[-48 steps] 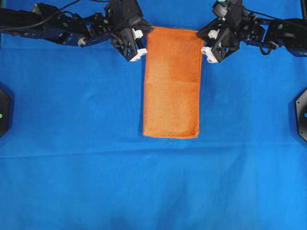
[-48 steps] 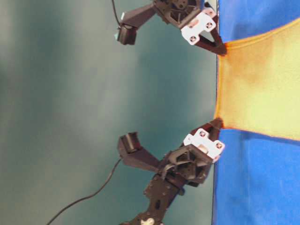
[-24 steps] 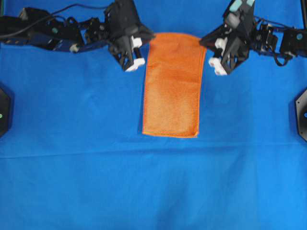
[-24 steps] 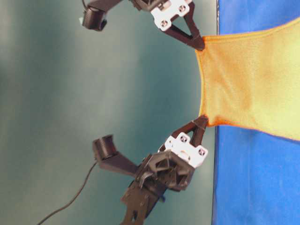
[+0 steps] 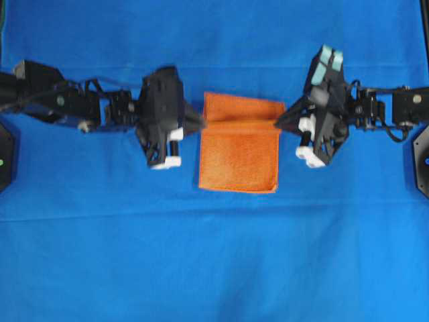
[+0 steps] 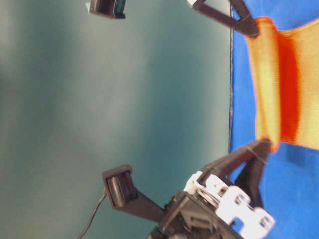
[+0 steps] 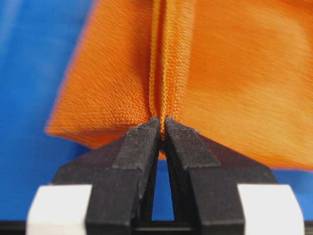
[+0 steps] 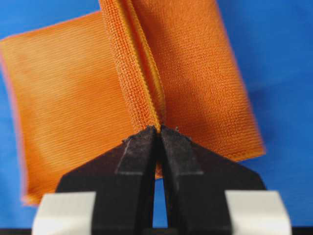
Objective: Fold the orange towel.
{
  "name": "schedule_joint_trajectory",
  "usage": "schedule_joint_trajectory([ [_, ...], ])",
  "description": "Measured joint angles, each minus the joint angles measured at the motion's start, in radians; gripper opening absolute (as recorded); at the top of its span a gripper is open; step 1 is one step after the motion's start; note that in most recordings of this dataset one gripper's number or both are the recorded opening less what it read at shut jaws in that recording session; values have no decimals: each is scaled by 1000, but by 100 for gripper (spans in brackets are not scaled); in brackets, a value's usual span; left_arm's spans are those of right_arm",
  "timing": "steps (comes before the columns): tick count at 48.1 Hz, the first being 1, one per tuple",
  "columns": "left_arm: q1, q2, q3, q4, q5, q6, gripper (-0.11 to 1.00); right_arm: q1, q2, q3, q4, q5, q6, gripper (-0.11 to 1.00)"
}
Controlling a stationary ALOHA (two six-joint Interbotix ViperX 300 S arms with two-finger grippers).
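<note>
Pinching one side edge each, the left gripper (image 5: 200,122) and the right gripper (image 5: 280,123) hold the plain bright-orange microfibre towel (image 5: 239,157) between them, and both wrist views show the jaws pressed together on doubled, hemmed cloth. In the left wrist view the black fingertips (image 7: 142,142) meet on the stitched edge of the towel (image 7: 234,78), with orange fabric spreading away to either side of the jaws. The right wrist view shows the same: the fingertips (image 8: 143,147) nip the ribbed hem of the towel (image 8: 63,98), one panel lying flat beyond the jaws on one side and another sloping off on the other.

The grip appears chosen so that both corners travel together and the carried edge stays straight and taut between the two sets of jaws. Judging by the overhead view, the held edge is partway across the towel, with a band of cloth showing beyond it and the larger part lying flat on the near side, so the fold is likely midway.

The towel rests on a blue cloth covering the table (image 5: 214,268), smooth apart from faint creases. From table level, the backdrop behind the arms is a plain dull green wall (image 6: 99,89).
</note>
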Motion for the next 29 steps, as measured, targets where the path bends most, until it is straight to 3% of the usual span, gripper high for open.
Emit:
schedule_joint_trajectory([
  [15,-120,2,11,-2,2,-2,4,140,94,-2,91,-40,-2,3],
  [29,-146,54,11,-3,-12,-35,4,167,146,-12,121,-61,-2,3],
])
